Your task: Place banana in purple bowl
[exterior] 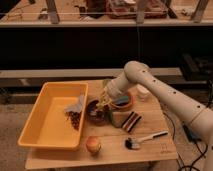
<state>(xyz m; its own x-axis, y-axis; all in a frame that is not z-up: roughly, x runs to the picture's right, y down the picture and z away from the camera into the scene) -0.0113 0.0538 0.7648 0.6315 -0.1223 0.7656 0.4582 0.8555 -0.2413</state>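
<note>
**Hovering over the dark bowl with the gripper opening**

Reaching down from the right, the white jointed robot arm (165,92) brings its gripper (104,101) directly above the small round dark purple-maroon bowl (95,111) near the middle of the light wooden table (150,152). A small pale yellow-green elongated banana (104,98) shows at the gripper's tip, over the bowl's right side; whether the fingers clamp it or have let go cannot be told.

Just to the right of the purple bowl, partly behind the gripper, sits a round orange-terracotta bowl (125,102) with something bluish inside. A large rectangular yellow plastic bin (45,120) fills the table's left side, touching or nearly touching the purple bowl, and holds a crumpled grey and dark packet (75,111) by its right wall. A round red-and-yellow apple-like fruit (92,145) rests near the front edge. A striped brown block (131,120) lies beside a green one (118,118), and a white-handled brush (145,139) lies in front of them.
</note>
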